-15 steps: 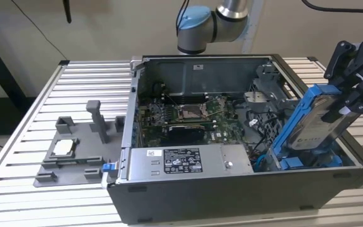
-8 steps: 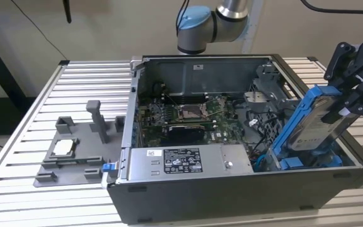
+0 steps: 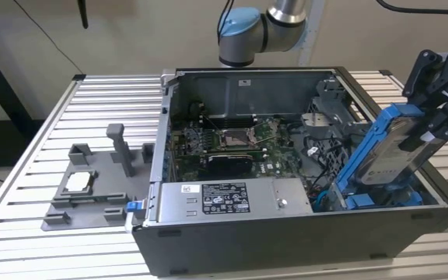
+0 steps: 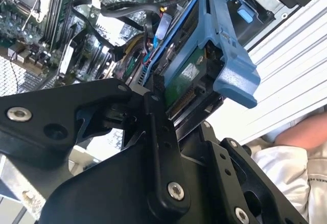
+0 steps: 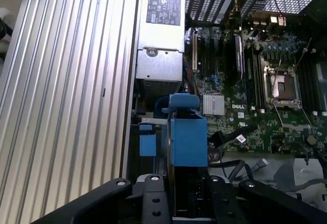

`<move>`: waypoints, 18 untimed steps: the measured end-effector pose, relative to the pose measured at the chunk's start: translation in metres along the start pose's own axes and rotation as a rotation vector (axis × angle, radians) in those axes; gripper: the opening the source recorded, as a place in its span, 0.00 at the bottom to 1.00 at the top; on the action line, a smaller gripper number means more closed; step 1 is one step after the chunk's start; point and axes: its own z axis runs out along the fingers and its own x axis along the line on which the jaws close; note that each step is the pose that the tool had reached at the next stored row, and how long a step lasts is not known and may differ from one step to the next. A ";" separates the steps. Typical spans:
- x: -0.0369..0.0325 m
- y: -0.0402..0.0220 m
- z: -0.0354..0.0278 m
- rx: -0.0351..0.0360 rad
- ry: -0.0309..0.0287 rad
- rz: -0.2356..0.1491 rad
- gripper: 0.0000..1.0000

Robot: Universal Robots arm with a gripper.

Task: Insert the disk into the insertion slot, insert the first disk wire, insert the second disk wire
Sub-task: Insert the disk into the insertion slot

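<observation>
The gripper (image 5: pixel 186 199) is clamped on the near end of the disk (image 5: pixel 187 137), with its black fingers (image 5: pixel 153 197) pressing the blue caddy from both sides in both wrist views. In the exterior view the disk stands steeply tilted at the exterior view's right. Its upper end is held above the rim of the open computer case (image 3: pixel 286 245). Its lower end reaches down into the case at the insertion slot (image 3: pixel 368 202), among the blue fittings, but whether it is seated there cannot be told. Just beside the slot lies the silver power-supply box (image 3: pixel 224 201), and beyond that the motherboard (image 3: pixel 240 140). The case rests on a slatted metal table (image 3: pixel 115 99), where a grey fixture (image 3: pixel 91 192) sits well apart at the exterior view's left, and the arm (image 3: pixel 259 29) rises behind the case
</observation>
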 end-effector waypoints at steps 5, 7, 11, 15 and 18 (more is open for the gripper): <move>0.0014 0.0000 0.0001 0.0075 -0.0001 -0.001 0.31; 0.0018 0.0000 0.0002 0.0077 -0.0003 -0.001 0.31; 0.0010 0.0041 -0.0110 0.0082 -0.0044 -0.003 0.31; 0.0004 0.0095 -0.0172 0.0236 0.0015 -0.002 0.31; 0.0004 0.0119 -0.0149 0.0297 0.0256 0.005 0.31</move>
